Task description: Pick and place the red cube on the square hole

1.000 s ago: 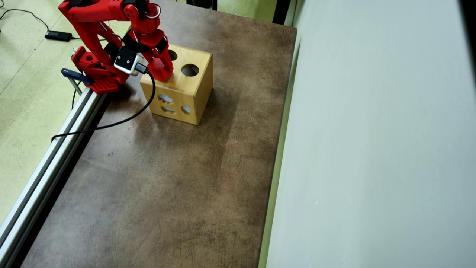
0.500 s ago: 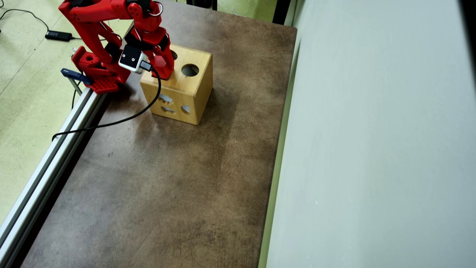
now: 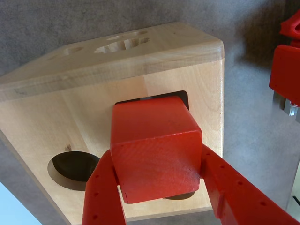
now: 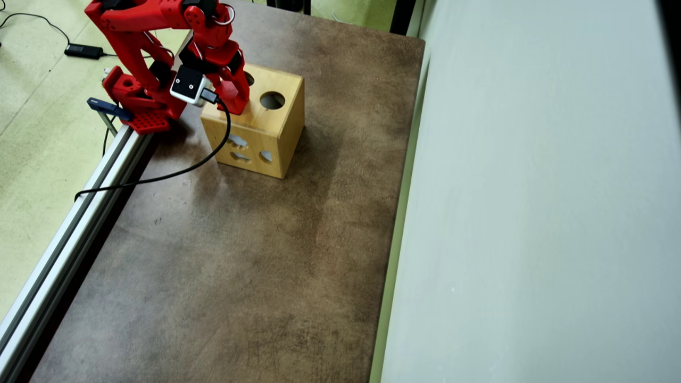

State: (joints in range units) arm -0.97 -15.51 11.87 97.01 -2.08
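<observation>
Here the fingers (image 3: 159, 197) pinch the cube (image 3: 154, 147) just above the box (image 3: 93, 93), covering most of the square hole (image 3: 180, 96). It looks slightly offset and twisted; released so, a corner could catch the rim and jam.

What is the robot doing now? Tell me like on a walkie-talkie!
Pincer shut on the red cube. Cube held over the wooden box, mostly covering the square hole, not dropped in yet. Nothing seen in the way.

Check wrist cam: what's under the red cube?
Red cube, held by the end effector, covers most of the square hole; only a dark edge shows. Hole interior hidden.
</observation>
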